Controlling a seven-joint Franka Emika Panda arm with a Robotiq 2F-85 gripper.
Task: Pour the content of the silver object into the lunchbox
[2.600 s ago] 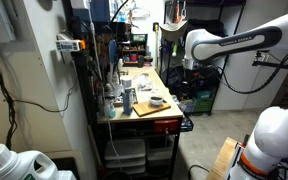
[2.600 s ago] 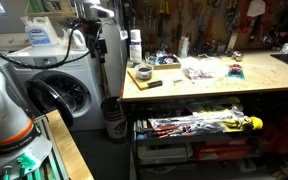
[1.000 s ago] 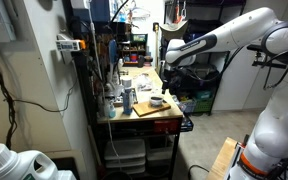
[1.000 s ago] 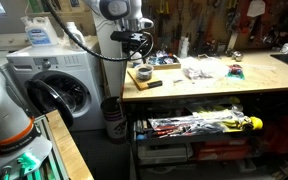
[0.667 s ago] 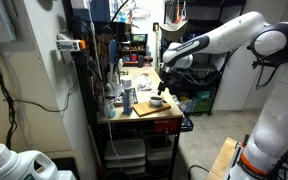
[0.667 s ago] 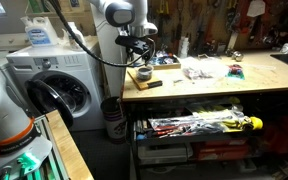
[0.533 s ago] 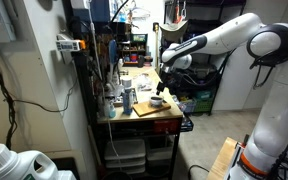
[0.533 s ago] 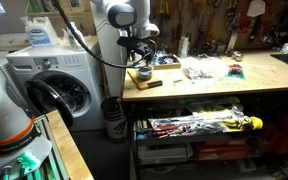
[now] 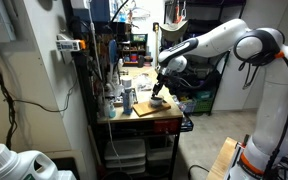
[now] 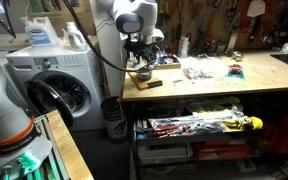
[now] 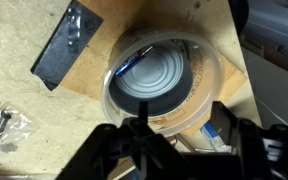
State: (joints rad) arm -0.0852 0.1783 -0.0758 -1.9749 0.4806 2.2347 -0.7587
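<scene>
The silver object (image 11: pixel 164 85) is a small round metal bowl sitting on a wooden board (image 11: pixel 104 40). It shows small in both exterior views (image 9: pixel 157 101) (image 10: pixel 142 74) at the near end of the workbench. My gripper (image 11: pixel 179 150) hangs just above it, open and empty, with its fingers (image 11: pixel 246 148) spread less wide than the bowl. The gripper also shows in both exterior views (image 9: pixel 160 90) (image 10: pixel 141 61). I cannot make out a lunchbox in any view.
A flat black bar (image 11: pixel 66 45) lies on the board beside the bowl, also seen in an exterior view (image 10: pixel 150 85). Bottles and clutter (image 9: pixel 119 95) stand along the bench's wall side. Papers and small items (image 10: pixel 209 70) cover the bench. A washing machine (image 10: pixel 54 90) stands beside it.
The arm has swung in over the bench end and come down until the gripper is just above the silver bowl. The bowl has not moved.
</scene>
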